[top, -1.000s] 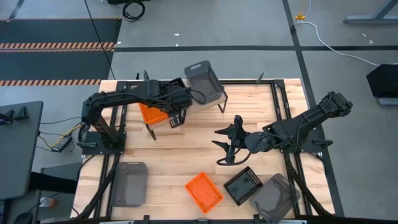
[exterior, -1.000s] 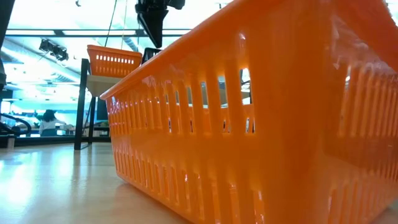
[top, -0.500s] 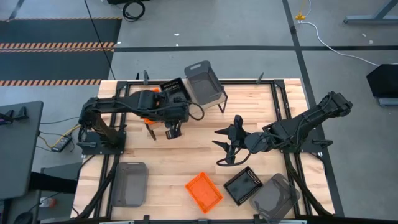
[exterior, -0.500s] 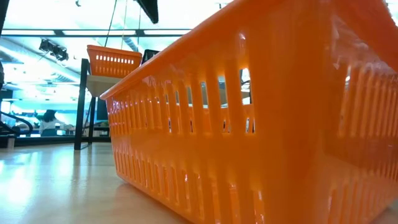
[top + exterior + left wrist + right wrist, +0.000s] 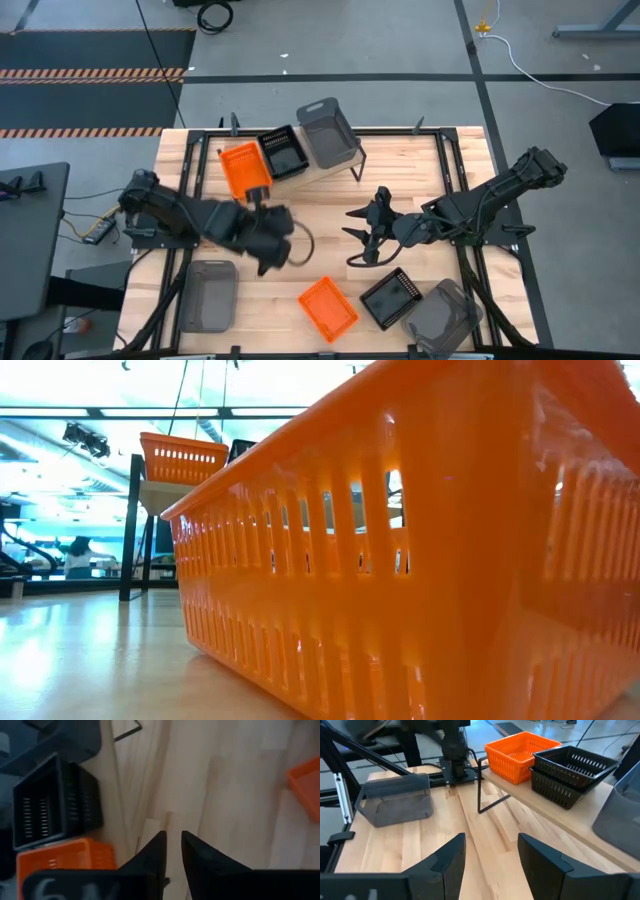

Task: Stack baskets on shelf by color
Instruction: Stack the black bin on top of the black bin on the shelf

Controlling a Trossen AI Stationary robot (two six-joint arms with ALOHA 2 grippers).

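On the shelf at the table's far side, an orange basket, a black basket and a grey basket stand side by side. In the right wrist view the black one sits inside another black basket. On the table rest a grey basket, an orange basket, a black basket and another grey one. My left gripper hangs over the table left of centre, its fingers a narrow gap apart with nothing between. My right gripper waits open at mid-table.
The shelf's thin black legs stand on the slatted tabletop. The low view is filled by the near orange basket's wall. Bare wood lies between the shelf and the near baskets. The table's black frame rails run along both sides.
My left gripper has swung away from the orange basket on the shelf, toward the table's near edge, turning as it went, and has left the low view's top. The orange basket stays on the shelf, uncovered in the high view. My right arm has kept still.
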